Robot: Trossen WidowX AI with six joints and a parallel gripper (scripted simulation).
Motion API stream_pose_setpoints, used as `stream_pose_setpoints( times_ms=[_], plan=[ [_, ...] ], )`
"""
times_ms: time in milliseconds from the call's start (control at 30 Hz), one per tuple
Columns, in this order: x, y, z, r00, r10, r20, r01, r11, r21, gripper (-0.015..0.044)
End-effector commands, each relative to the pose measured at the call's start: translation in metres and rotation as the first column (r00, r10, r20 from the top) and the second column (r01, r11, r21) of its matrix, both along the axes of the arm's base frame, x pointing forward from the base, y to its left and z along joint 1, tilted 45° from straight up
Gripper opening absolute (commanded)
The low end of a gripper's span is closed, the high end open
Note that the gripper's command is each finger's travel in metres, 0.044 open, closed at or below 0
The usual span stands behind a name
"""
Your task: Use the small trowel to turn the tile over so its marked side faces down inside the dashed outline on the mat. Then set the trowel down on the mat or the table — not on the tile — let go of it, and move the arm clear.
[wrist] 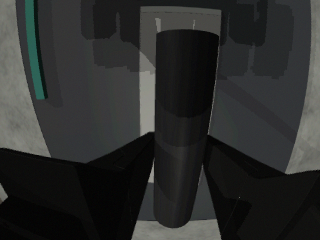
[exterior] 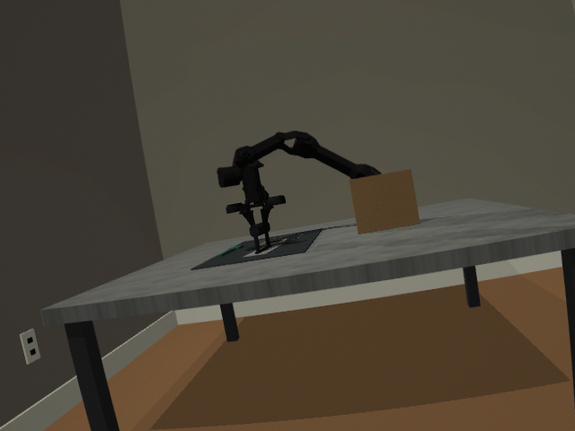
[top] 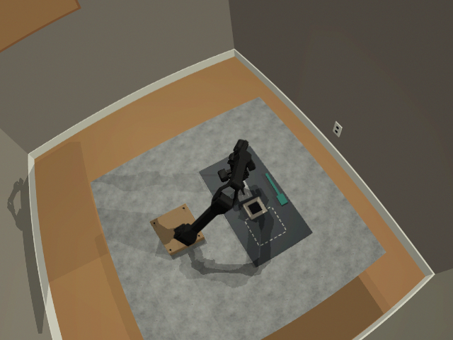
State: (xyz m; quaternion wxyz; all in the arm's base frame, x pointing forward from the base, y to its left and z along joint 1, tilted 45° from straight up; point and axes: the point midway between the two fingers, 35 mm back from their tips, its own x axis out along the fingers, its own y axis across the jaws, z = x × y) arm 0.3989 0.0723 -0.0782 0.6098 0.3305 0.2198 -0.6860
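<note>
The trowel has a dark round handle over a pale flat blade and lies on the dark mat. My gripper is down at the mat and shut on the handle, one finger on each side. The tile lies just beyond the blade tip, with a beige rim and its dark marked square facing up. It sits on the trowel's side of the dashed outline, mostly outside it.
A green flat tool lies on the mat beside the tile. The arm's wooden base block stands on the grey table. The mat's far edge is near the table edge.
</note>
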Motion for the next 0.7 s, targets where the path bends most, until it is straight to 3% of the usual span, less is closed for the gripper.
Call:
stream_pose_setpoints(
  times_ms=[0,200,667],
  plan=[
    [0.0001,-0.001,-0.0001,1.0,0.004,-0.002,-0.004,1.0,-0.004,0.013],
    [0.0001,-0.001,-0.0001,1.0,0.018,-0.015,-0.018,1.0,-0.004,0.013],
    [0.0001,-0.0009,-0.0001,0.911,0.299,-0.283,-0.296,0.954,0.055,0.013]
  ],
)
